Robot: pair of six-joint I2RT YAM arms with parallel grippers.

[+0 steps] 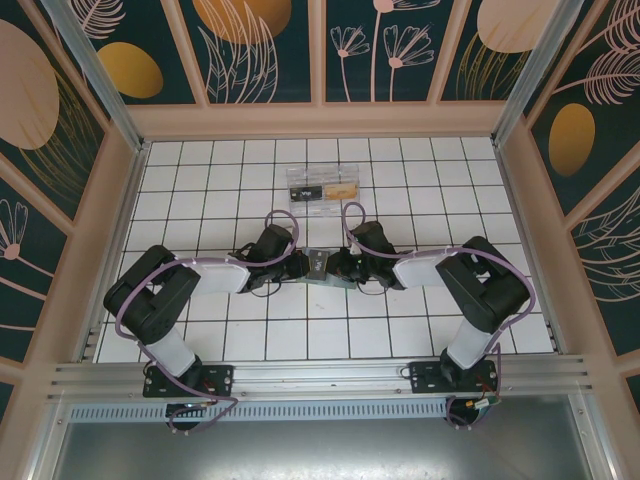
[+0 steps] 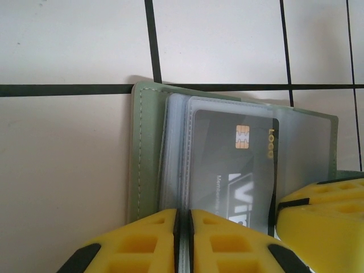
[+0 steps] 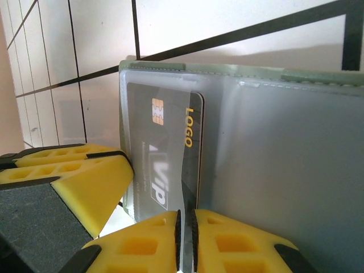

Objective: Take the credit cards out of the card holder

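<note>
The green card holder (image 2: 147, 159) is open at the middle of the table (image 1: 200, 340), its clear sleeves (image 2: 307, 142) fanned apart. A black credit card (image 2: 227, 170) (gold chip, "LOGO" along one edge) sits inside one sleeve.

card holder (image 2: 147, 159): sage green, clear sleeves. card (image 2: 227, 165): dark grey, gold chip, gold LOGO, white VIP. left claw (image 2: 183, 239) and right claw (image 3: 185, 244): yellow with black. desk (image 1: 200, 190): white tiles, black grid. walls (image 1: 260, 50) at 12 o'clock: teal, peach-gold leaf print.
</note>
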